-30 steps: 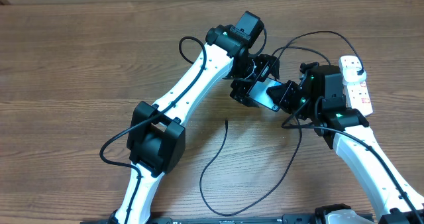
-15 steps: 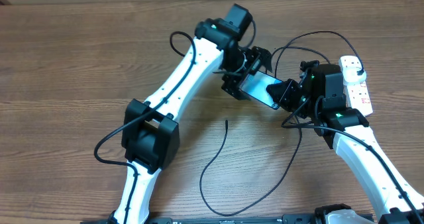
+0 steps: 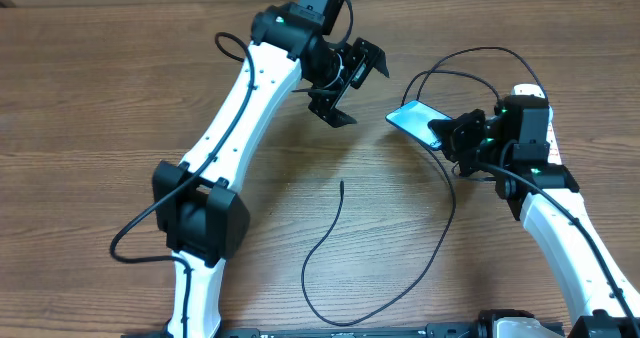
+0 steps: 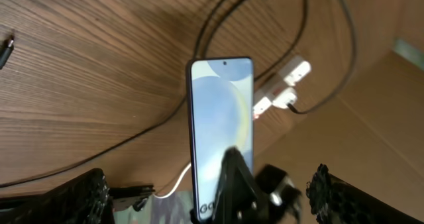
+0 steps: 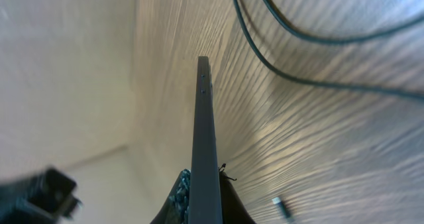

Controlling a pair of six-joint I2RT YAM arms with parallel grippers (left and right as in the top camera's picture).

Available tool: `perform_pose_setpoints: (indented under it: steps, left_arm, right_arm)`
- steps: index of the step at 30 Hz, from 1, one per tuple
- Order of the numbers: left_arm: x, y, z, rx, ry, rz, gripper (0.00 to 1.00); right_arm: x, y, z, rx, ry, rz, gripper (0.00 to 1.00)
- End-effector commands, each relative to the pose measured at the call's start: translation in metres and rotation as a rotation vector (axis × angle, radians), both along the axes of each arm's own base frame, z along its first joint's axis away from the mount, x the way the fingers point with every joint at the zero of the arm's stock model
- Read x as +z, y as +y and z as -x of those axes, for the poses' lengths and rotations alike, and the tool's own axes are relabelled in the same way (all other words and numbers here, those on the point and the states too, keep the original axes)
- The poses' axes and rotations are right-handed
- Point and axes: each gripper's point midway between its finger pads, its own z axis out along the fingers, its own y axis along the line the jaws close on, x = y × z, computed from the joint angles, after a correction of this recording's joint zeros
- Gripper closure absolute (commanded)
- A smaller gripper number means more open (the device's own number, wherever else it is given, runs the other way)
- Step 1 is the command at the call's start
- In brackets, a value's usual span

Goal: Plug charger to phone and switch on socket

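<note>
**Entry: phone passed to one arm, charger not yet taken up**

- Left pincer (image 3: 352, 86): we record it drawn back a little to the left, clear of the phone it was crowding a second ago. Its jaws stand wide and carry nothing.
- Right pincer (image 3: 443, 133): clamped narrow on the near right end of the phone, which it now holds alone.
- Phone (image 3: 412, 118): raised off the surface (image 3: 100, 98) at centre right, with its lit blue-teal screen facing the left wrist camera. It has shifted slightly right and far since the left arm let go. Seen from the right wrist, it stands edge-on.
- Charger (image 3: 330, 233): a black cable looping over the near centre. Its connector tip (image 3: 342, 185) lies unmoved on the wood, well apart from both pincers and from the phone.
- Socket (image 3: 530, 95): a white strip at the far right, partly hidden behind the right arm. We cannot tell the state of its switches.

Meaning for the task: we judge the phone steadied for insertion and the left arm freed to fetch the connector tip. Plugging in and switching on both remain undone.
</note>
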Motion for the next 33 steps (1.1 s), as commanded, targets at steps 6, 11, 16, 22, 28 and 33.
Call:
perform_pose_setpoints:
  steps: [6,11,16,22,28,33]
  left_arm:
    - [0.039,0.007,-0.005,0.012,-0.108,0.033,0.0]
    - [0.041,0.005,-0.01,0.013,-0.131,0.042,0.0]
    - [0.041,0.004,-0.01,0.013,-0.137,0.041,0.0]
    - [0.042,-0.003,-0.007,0.056,-0.093,0.051,0.0]
    - [0.043,-0.015,-0.007,0.067,-0.114,0.047,0.0]
    - [0.042,-0.024,-0.005,0.063,-0.144,0.025,0.0]
  right_arm:
    - [0.028,0.023,0.004,-0.172,0.25,-0.461,0.96]
    - [0.039,0.033,0.007,-0.171,0.31,-0.582,0.96]
    - [0.057,0.042,0.004,-0.151,0.332,-0.692,0.96]
    - [0.069,0.045,0.0,-0.133,0.307,-0.732,0.96]
    - [0.071,0.048,0.003,-0.158,0.382,-0.802,0.96]
    - [0.073,0.048,0.002,-0.151,0.373,-0.803,0.96]
